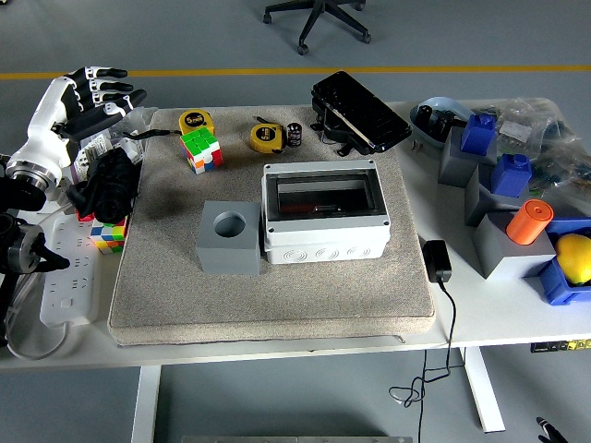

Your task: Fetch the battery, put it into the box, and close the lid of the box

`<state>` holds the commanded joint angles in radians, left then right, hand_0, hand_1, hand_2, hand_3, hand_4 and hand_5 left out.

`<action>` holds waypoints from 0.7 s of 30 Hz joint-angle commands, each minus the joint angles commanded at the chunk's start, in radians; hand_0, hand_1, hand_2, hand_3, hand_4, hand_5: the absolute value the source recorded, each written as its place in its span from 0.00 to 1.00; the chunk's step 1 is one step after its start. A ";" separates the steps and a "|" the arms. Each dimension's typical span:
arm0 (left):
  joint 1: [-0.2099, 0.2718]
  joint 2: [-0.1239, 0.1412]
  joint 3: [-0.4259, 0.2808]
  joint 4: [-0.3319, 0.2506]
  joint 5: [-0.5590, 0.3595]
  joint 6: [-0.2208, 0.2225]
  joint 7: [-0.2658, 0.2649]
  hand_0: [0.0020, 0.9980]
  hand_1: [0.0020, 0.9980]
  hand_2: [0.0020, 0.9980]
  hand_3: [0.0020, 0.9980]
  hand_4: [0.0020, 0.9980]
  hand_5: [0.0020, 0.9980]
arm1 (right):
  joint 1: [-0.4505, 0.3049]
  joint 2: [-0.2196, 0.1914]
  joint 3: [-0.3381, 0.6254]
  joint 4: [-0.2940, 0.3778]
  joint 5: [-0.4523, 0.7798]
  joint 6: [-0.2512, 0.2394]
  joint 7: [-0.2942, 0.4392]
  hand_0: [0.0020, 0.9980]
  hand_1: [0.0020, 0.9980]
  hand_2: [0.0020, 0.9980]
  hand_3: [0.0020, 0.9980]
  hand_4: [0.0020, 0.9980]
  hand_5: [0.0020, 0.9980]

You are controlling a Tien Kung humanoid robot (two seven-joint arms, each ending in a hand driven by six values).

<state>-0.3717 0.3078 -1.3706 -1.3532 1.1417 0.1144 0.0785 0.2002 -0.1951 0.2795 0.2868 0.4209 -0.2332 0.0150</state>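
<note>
A small black battery (295, 135) stands upright on the grey mat (277, 286), just right of a yellow tape measure (266, 138). The grey box (324, 213) sits mid-mat with its clear lid down over a dark interior. My left hand (90, 95) hovers at the far left above the table's edge, fingers spread and holding nothing, well away from the battery and the box. Of my right hand, only fingertips show at the bottom right corner.
A grey cube with a round hole (229, 237), a Rubik's cube (201, 149), a second tape measure (196, 122), a black device (358, 112), a black bundle (109, 182), a power strip (66, 277) and a charger (436, 260) lie around. Blue and grey blocks (503, 198) crowd the right.
</note>
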 joint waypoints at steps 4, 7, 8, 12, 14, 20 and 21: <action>0.000 -0.001 -0.003 -0.003 -0.003 0.001 -0.001 0.49 0.59 0.58 0.58 0.95 0.26 | 0.000 0.001 -0.001 -0.001 0.003 0.002 0.000 0.67 0.64 0.65 0.54 0.88 0.43; -0.002 -0.001 -0.005 -0.004 -0.005 0.001 -0.002 0.49 0.59 0.58 0.58 0.95 0.26 | 0.000 0.001 0.003 0.000 0.001 0.003 0.002 0.67 0.64 0.65 0.54 0.88 0.44; -0.003 -0.001 -0.006 -0.005 -0.005 0.001 -0.002 0.49 0.59 0.58 0.58 0.95 0.26 | -0.001 0.001 0.001 0.000 0.002 0.004 0.002 0.67 0.64 0.65 0.54 0.88 0.44; -0.004 0.001 -0.007 -0.009 -0.007 0.001 -0.002 0.49 0.59 0.58 0.58 0.95 0.26 | -0.002 0.003 -0.003 0.000 0.005 0.009 0.001 0.67 0.64 0.65 0.54 0.89 0.44; -0.005 0.003 -0.004 -0.008 -0.008 0.000 -0.001 0.49 0.59 0.58 0.58 0.95 0.26 | -0.002 0.003 -0.002 0.000 0.005 0.010 0.001 0.67 0.64 0.65 0.54 0.89 0.44; -0.008 0.006 -0.006 -0.008 -0.009 0.001 -0.002 0.49 0.59 0.58 0.58 0.95 0.26 | -0.003 0.004 -0.005 0.000 0.007 0.011 0.001 0.66 0.64 0.65 0.54 0.89 0.43; -0.009 0.007 -0.006 -0.008 -0.009 0.001 -0.002 0.49 0.59 0.58 0.58 0.95 0.26 | -0.003 0.004 -0.005 0.000 0.007 0.011 0.001 0.66 0.64 0.65 0.54 0.89 0.43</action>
<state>-0.3804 0.3144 -1.3765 -1.3614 1.1327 0.1152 0.0766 0.1971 -0.1907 0.2747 0.2865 0.4279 -0.2218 0.0158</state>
